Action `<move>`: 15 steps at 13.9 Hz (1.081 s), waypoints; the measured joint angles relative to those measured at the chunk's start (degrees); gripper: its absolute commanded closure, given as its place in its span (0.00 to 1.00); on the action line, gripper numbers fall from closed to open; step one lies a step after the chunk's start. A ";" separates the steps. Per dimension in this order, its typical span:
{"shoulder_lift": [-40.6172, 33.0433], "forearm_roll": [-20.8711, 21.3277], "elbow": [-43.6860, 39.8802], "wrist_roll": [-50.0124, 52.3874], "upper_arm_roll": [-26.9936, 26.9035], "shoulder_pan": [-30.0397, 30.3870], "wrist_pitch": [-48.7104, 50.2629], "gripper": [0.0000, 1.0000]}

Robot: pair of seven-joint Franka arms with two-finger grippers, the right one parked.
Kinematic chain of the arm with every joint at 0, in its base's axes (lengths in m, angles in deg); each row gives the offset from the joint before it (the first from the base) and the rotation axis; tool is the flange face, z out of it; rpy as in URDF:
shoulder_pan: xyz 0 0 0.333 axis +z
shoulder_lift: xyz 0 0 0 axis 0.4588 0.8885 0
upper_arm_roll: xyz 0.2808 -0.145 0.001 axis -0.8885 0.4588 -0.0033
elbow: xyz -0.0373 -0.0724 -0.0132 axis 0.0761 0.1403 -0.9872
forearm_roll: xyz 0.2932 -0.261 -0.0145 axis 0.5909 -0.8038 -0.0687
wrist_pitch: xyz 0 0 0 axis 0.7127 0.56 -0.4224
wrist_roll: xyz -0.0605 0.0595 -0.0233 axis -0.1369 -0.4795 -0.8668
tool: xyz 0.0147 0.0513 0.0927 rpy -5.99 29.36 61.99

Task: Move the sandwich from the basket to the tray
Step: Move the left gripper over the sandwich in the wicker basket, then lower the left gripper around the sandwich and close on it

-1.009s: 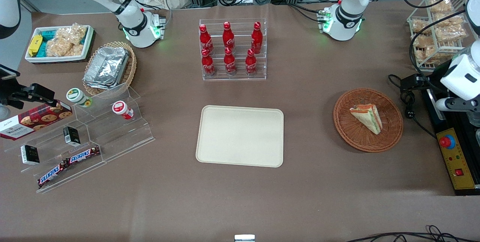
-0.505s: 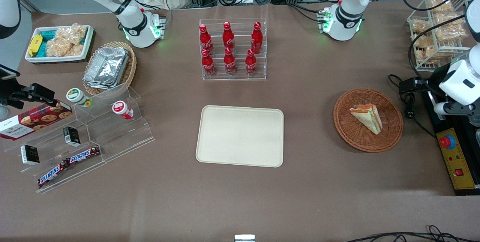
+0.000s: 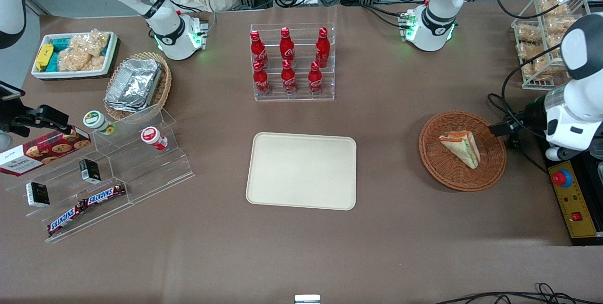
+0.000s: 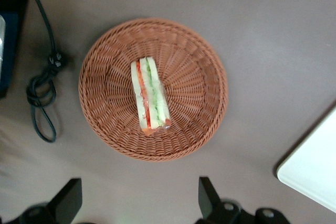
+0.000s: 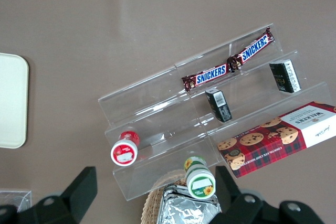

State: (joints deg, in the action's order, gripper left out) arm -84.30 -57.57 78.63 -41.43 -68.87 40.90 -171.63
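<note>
Front view: the clear-wrapped triangular sandwich [image 3: 460,147] of pale bread with green and orange-red filling lies in the round reddish-brown wicker basket [image 3: 443,167], untouched. The large cream-beige rectangular tray [image 3: 301,170] sits well apart, toward the parked arm's end, and holds nothing. No stage of the transfer is done: approach, grasp, carry and release all remain. Compared with the earlier frames, the working left arm has swung in closer to the basket; sandwich, basket and tray are unmoved.

Left wrist view: the gripper [image 4: 139,203] hangs high above the table near the basket rim, fingers [image 4: 67,199] spread wide, holding nothing.
</note>
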 measured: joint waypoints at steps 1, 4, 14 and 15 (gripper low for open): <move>-0.09 0.00 2.83 2.39 0.00 0.20 -3.66 0.01; -0.87 0.73 11.04 9.89 0.36 0.20 -13.40 0.01; 0.71 3.06 21.25 18.42 0.54 0.20 -28.27 0.02; 1.21 3.07 21.31 18.47 0.54 0.20 -28.47 0.02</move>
State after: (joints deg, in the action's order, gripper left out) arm -83.09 -54.50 99.94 -22.95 -68.33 41.10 -200.10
